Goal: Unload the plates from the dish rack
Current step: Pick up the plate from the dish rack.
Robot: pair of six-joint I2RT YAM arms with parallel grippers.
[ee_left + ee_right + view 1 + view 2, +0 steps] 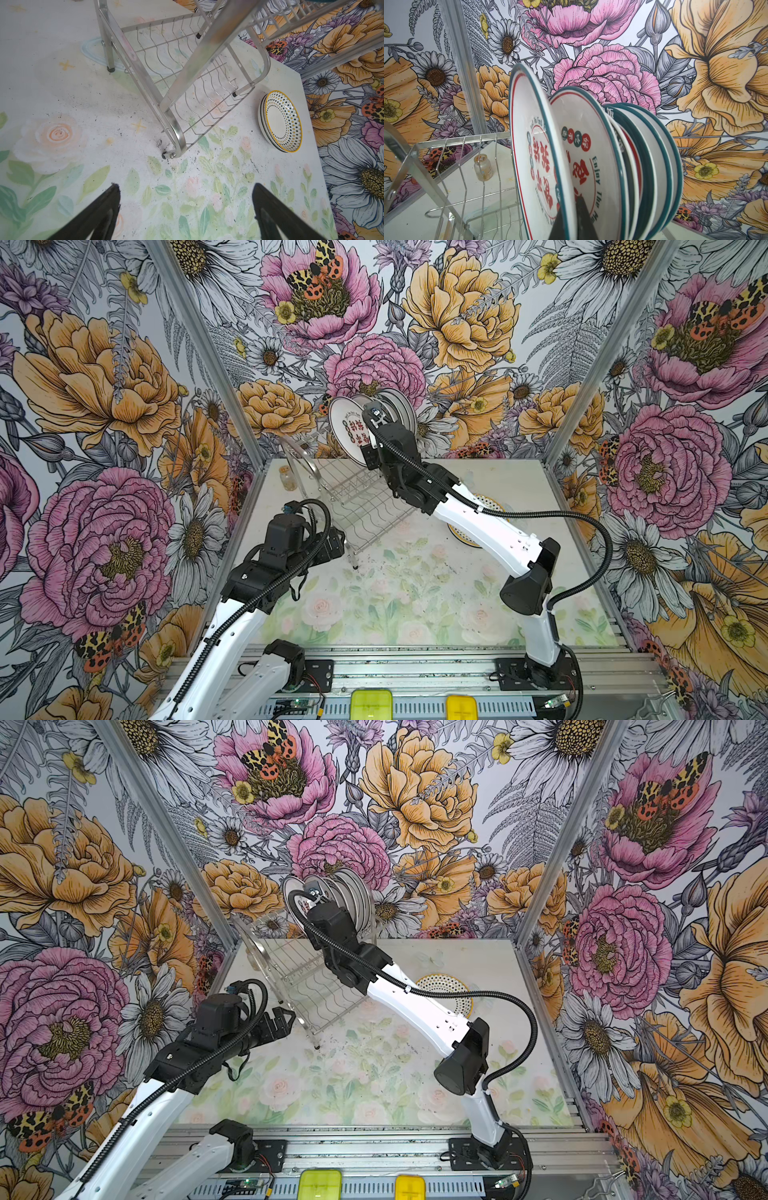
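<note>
The dish rack [353, 497] [307, 986] stands at the back of the table. Several teal-rimmed plates [401, 406] [353, 894] stand on edge in its upper tier. The front plate [533, 145] [349, 427] has red characters and leans away from the others. My right gripper [569, 218] is shut on the lower rim of this plate, one finger on each face. My left gripper [186, 187] [282, 1021] hangs open and empty above the table, near the rack's front foot [169, 155]. The rack's lower tier [187, 83] holds nothing. A stack of yellow-rimmed dotted plates [280, 120] [446, 990] lies flat on the table right of the rack.
A small glass jar [287, 477] [483, 168] stands behind the rack's left end. Flowered walls close in the table on three sides. Two yellow boxes [371, 703] sit on the front rail. The right arm [478, 522] spans over the dotted stack.
</note>
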